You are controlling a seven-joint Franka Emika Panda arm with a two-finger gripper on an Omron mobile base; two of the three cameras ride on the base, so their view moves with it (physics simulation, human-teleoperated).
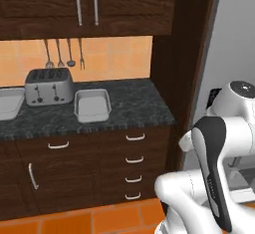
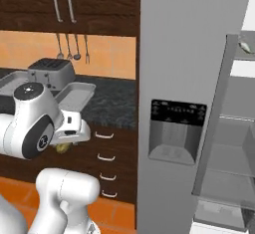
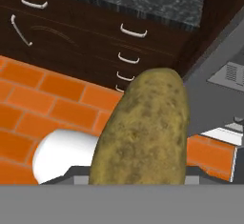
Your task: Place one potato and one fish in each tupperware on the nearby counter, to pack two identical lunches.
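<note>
One potato (image 3: pixel 143 132), two tupperware (image 1: pixel 92 104)

— Where do my base cameras sit?
— Both ride behind the arm, looking forward and down. My left one faces the counter (image 1: pixel 134 103) squarely, toaster (image 1: pixel 48 85) and tupperware (image 1: pixel 92 104) ahead of the tool. My right one takes the same counter obliquely, the fridge (image 2: pixel 184 78) close beside.
— Hand camera?
— I look along the tool: the potato (image 3: pixel 143 132) very near, drawers (image 3: pixel 128 51) and orange floor (image 3: pixel 43 99) beyond.
— Overlap?
— Counter, toaster, tupperware, drawers.
</note>
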